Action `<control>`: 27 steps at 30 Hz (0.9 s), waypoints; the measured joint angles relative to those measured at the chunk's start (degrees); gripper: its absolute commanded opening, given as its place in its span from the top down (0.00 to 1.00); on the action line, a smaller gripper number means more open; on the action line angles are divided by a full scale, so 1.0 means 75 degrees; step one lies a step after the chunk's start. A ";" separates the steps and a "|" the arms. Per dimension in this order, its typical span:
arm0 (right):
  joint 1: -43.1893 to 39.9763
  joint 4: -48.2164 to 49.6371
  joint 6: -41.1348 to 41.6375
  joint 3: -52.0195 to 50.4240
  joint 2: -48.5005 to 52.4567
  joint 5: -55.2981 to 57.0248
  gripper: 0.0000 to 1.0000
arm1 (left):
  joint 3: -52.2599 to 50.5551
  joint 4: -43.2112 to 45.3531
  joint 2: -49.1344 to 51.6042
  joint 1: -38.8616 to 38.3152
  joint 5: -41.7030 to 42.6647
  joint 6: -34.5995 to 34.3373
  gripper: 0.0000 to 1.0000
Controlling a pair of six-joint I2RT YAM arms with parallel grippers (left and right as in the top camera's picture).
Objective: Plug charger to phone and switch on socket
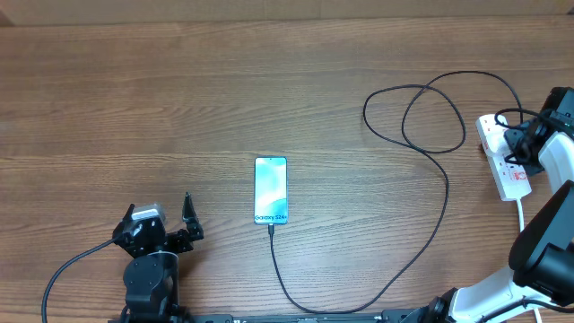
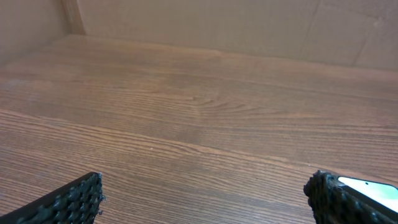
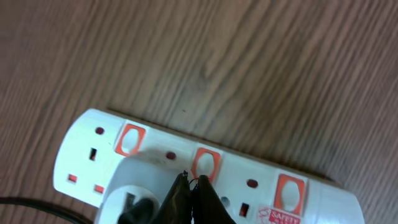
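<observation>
**At the bench's [image 1: 179,90] right edge, right tool [image 3: 189,194] meets socket [image 3: 87,144]**

Only the right wrist view shows the right tool pinched narrow, its tips together against the socket's middle red switch [image 3: 204,163]. Only the overhead view shows the charger [image 1: 446,193] looping from the socket to the near short end of the lit phone [image 1: 271,190]. The left tool [image 2: 202,202] gapes wide and empty, with the phone near its right side.

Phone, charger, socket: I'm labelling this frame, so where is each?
phone [image 1: 271,189]: overhead view, centre of screen.
charger [image 1: 447,190]: overhead view, cable's right-hand bend.
socket [image 1: 512,179]: overhead view, red-labelled end.
</observation>
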 measured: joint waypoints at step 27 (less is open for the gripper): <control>-0.0052 0.0379 -0.0376 0.0000 0.0603 0.0023 0.96 | 0.0000 0.0000 0.0000 0.0000 0.0000 0.0000 0.00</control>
